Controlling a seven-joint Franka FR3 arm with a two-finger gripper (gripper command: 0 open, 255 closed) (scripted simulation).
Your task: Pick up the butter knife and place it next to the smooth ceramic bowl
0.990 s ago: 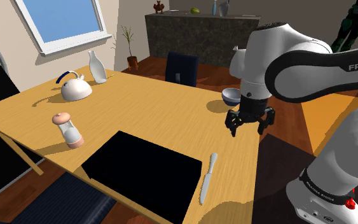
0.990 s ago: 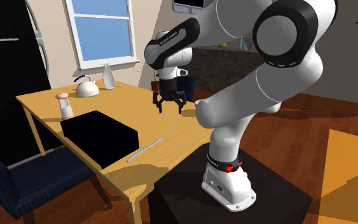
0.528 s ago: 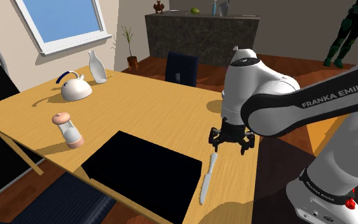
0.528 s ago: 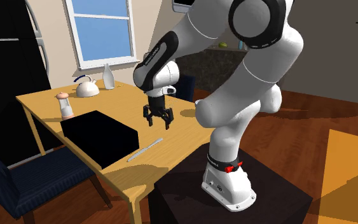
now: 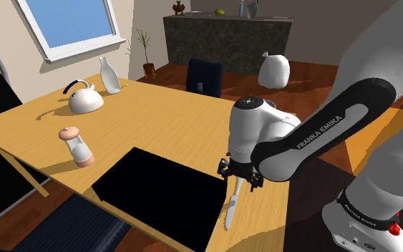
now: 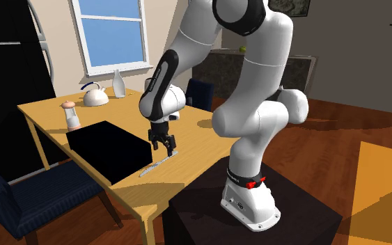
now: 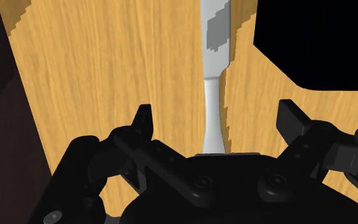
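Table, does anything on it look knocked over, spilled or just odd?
Nothing is toppled or spilled. The one oddity is the featureless black block beside the butter knife: pure black, no shading. The knife lies flat near the edge of the table.

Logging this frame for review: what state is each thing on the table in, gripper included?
butter knife: lying flat on the table, not held.
gripper: jaws open, straddling one end of the butter knife without touching it.
kettle: upright.
bottle: upright.
grinder: upright.
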